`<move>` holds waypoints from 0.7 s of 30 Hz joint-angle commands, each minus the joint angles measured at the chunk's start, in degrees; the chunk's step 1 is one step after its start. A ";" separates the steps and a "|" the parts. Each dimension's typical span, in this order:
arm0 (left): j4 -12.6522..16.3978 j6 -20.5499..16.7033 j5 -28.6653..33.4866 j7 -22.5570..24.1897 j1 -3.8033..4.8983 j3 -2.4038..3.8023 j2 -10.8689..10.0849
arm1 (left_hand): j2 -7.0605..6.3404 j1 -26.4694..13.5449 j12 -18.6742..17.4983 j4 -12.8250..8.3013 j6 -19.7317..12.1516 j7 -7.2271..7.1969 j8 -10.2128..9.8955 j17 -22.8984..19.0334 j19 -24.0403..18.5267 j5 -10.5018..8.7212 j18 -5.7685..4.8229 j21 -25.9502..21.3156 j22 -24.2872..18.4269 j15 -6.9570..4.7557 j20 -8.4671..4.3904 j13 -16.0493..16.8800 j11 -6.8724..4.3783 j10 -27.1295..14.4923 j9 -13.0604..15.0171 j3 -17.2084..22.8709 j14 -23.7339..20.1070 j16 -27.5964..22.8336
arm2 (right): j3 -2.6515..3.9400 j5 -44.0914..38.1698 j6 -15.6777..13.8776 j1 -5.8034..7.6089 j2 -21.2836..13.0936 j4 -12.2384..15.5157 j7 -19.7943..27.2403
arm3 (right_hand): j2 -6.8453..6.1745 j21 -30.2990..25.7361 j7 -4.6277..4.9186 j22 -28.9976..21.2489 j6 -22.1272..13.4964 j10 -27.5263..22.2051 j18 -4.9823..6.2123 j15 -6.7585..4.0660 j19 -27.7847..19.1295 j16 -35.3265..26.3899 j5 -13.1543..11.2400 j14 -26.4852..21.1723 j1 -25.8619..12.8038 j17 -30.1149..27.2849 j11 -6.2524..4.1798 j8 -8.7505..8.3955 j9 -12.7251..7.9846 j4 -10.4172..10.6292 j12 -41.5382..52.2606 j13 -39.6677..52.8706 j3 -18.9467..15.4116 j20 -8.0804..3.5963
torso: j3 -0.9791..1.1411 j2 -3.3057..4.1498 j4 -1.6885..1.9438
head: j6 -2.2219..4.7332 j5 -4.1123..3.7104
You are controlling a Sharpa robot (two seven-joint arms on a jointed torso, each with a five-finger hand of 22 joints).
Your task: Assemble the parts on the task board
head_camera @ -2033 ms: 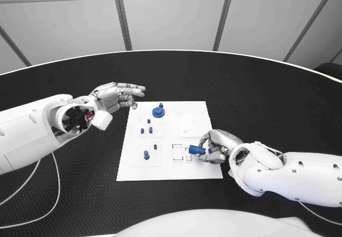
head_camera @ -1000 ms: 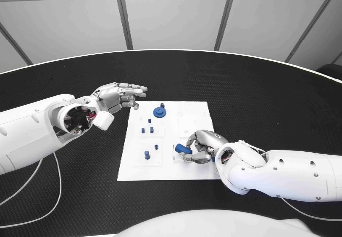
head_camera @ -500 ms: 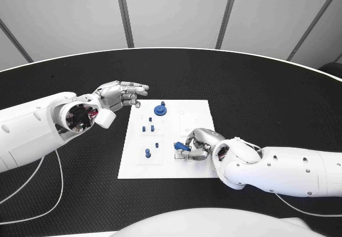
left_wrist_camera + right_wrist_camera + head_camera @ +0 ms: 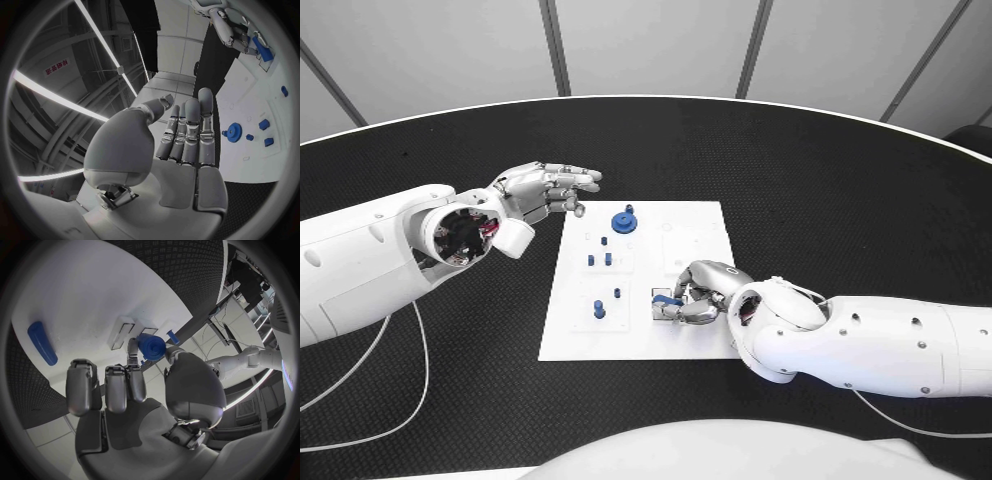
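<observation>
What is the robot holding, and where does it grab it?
The right hand pinches a blue part by its sides, over the board. The left hand holds nothing.

- The task board point(image 4: 689, 235) lies in the middle of the frame, on the table point(image 4: 848, 190).
- A gear-shaped part point(image 4: 625, 222) stands at the board's upper left corner.
- Below it, two small parts point(image 4: 597, 259) stand side by side in the board's left column; one more small peg point(image 4: 599, 309) stands lower in that column.
- The left hand point(image 4: 545, 190) hovers over the table just left of the board's upper left corner, near the gear-shaped part but apart from it.
- The right hand point(image 4: 697, 290) sits over the board's lower middle, pinching a part point(image 4: 671, 298) above the rectangular slots point(image 4: 658, 305).
- In the right wrist view, a long part point(image 4: 41, 342) lies apart from that hand.
</observation>
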 commanded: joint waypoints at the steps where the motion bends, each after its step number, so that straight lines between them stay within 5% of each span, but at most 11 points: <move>1: -0.03 0.03 0.00 -0.01 0.00 0.00 0.03 | 0.02 -0.40 -0.22 0.36 -0.16 0.31 -0.36 0.00 0.06 -0.10 0.40 -0.22 -0.06 0.19 0.37 0.06 -0.04 -0.40 0.09 -0.08 -0.18 -0.11 | 0.00 0.00 0.06 0.00 0.07 0.07 0.04 | -0.10 -0.21 0.00 11.91 -0.33 2.72 -0.24 -0.20 4.43 -0.05 -0.17 5.42 -1.06 12.12 -0.51 0.46 0.07 0.09 -0.38 10.56 -1.15 -0.45 | -0.01 -0.02 0.00 | 0.03 0.03; 21: -0.10 0.06 0.00 -0.07 0.00 0.00 0.07 | 0.03 -0.41 -0.21 0.48 -0.16 0.27 -0.40 0.01 0.09 -0.09 0.41 -0.31 -0.14 0.18 0.38 0.07 -0.07 -0.45 0.10 -0.08 -0.20 -0.10 | -0.01 0.00 2.48 0.00 0.41 0.16 -0.81 | -0.03 -0.32 -0.05 11.88 -0.46 2.71 -0.22 -0.23 4.42 -0.12 -0.82 5.40 -1.42 11.99 -0.55 0.77 0.26 -0.07 -0.45 10.55 -2.37 -0.47 | -0.03 0.01 -0.06 | 0.19 -0.04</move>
